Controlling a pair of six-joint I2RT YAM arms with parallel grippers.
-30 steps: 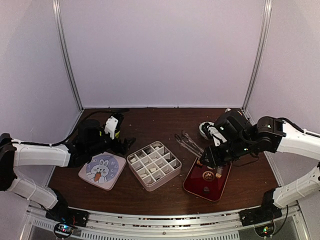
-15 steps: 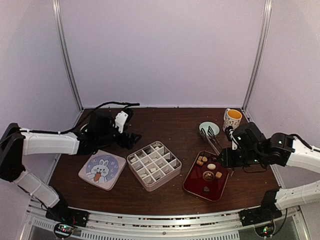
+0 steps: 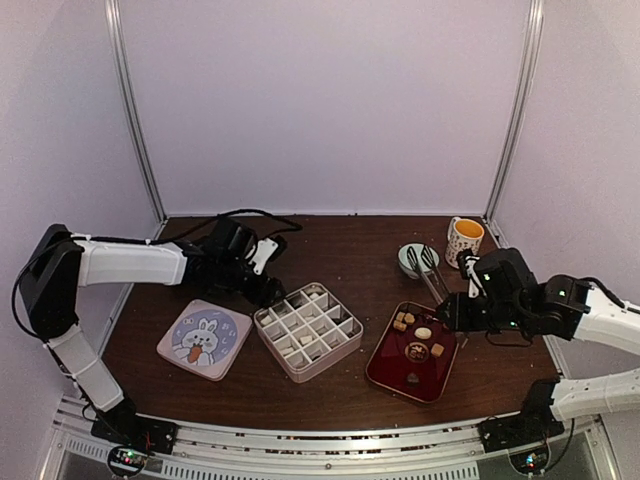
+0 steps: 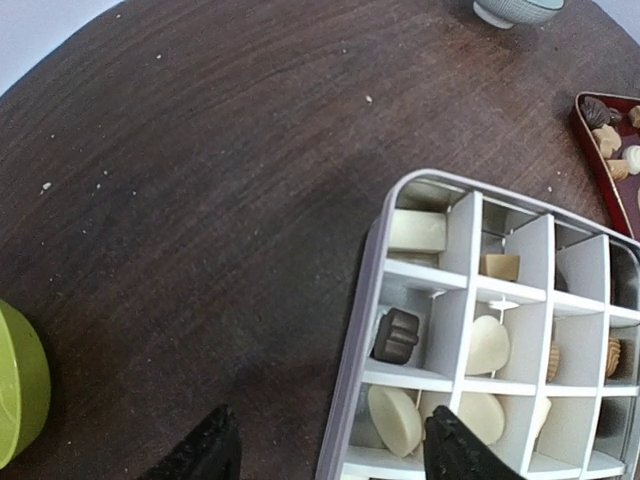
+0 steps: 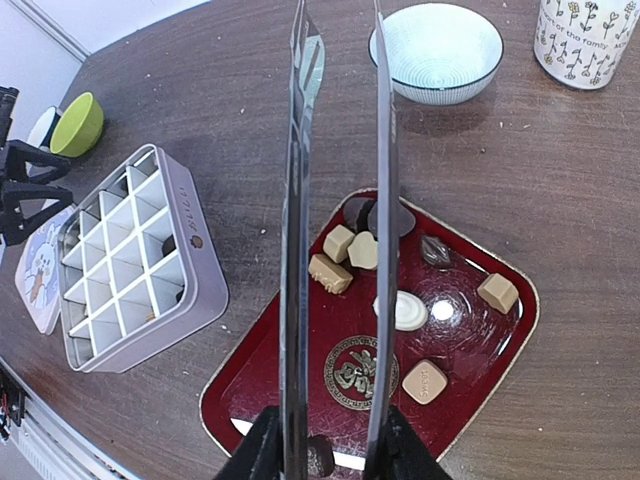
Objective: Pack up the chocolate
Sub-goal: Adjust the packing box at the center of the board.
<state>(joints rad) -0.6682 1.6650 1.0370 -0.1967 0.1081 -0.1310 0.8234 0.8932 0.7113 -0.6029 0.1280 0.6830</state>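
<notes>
L gripper point(image 4: 328, 452) hanging part-open astride divided box point(image 4: 352, 400) rim, gripping nothing; R gripper point(image 5: 325, 450) clamping tongs point(image 5: 296, 250), blades apart, empty; chocolate point(image 5: 410, 310) lying on red tray point(image 5: 470, 345) at box's 3 o'clock, some sitting in box cells.

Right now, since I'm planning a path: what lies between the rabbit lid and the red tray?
The white divided box sits between the rabbit lid and the red tray; the top view shows it.
</notes>
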